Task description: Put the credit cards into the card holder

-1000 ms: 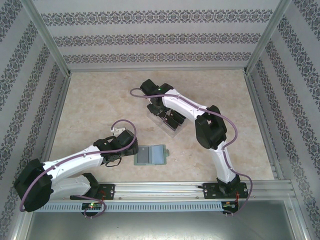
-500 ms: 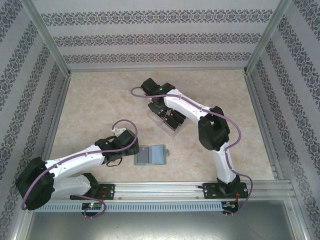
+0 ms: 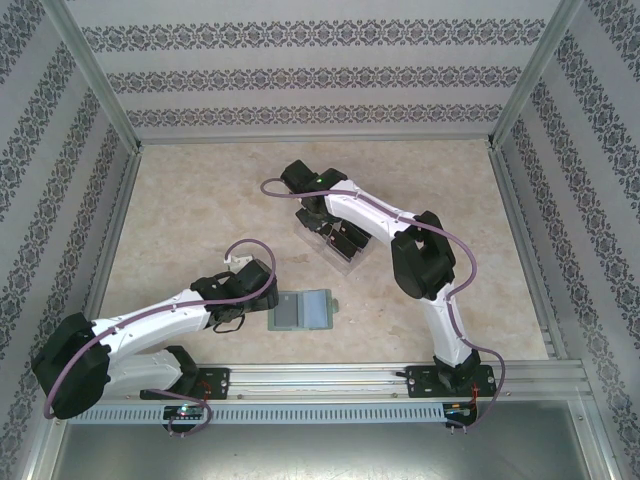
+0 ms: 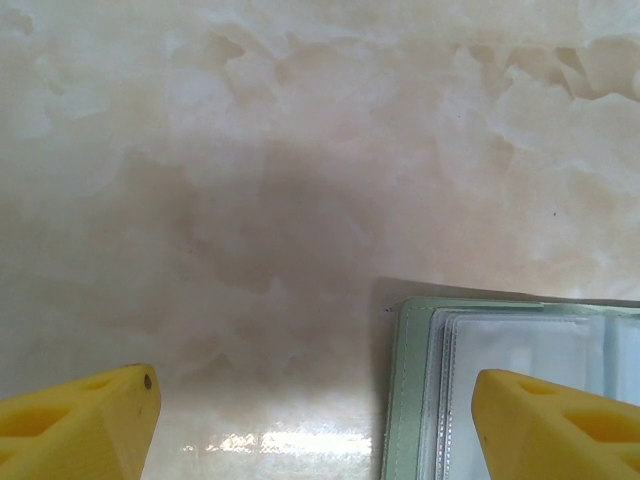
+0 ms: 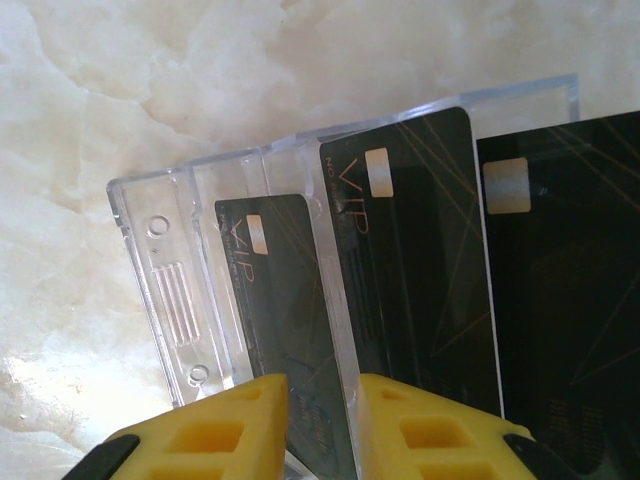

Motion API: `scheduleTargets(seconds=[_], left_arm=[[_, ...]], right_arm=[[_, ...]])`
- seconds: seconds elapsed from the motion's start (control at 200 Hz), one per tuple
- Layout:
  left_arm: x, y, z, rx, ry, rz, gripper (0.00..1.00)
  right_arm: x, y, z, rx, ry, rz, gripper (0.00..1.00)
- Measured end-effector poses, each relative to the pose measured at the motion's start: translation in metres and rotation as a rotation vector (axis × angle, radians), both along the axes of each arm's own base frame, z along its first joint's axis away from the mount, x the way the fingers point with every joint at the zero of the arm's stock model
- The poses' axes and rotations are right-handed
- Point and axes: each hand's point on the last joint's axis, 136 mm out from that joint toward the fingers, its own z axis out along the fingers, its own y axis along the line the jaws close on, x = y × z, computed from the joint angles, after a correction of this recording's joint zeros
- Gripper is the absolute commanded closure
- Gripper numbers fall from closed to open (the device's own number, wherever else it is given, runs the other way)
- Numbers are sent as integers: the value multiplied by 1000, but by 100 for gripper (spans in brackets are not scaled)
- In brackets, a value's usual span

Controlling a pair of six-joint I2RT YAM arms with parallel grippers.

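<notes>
Marble table (image 3: 200, 200): right end effector (image 5: 323, 425) flanks 1 credit card (image 5: 268, 295).

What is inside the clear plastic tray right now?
Three black cards sit in the clear tray, parted by its clear dividers. Their near ends are hidden behind the yellow fingers of the right gripper, so whether a card is gripped cannot be told.

Bright, even overhead light, with a soft dark shadow and small glare patch on the tabletop (image 4: 300, 150); close wrist views slightly blurred.
</notes>
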Motion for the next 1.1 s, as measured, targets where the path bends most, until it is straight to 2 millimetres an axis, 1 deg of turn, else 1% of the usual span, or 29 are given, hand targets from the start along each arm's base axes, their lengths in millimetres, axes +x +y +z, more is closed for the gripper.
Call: scheduleTargets(seconds=[0.15,0.485,0.53,0.595,0.639,1.099], left_arm=[[0,0,0,0,0,0,18],[0,0,0,0,0,0,18],[0,0,0,0,0,0,18],[0,0,0,0,0,0,18],[0,0,0,0,-1,0,18],[1,-1,1,-3,-3,0,18]], right_arm=[[-1,1,0,1,0,2,78],[-4,6,-1,14,13,14,81],[-5,6,-1,15,14,15,79],[-5,6,-1,14,14,17,71],[-5,6,-1,15,14,15,68],[-2,2,0,-10,-5,12,67]])
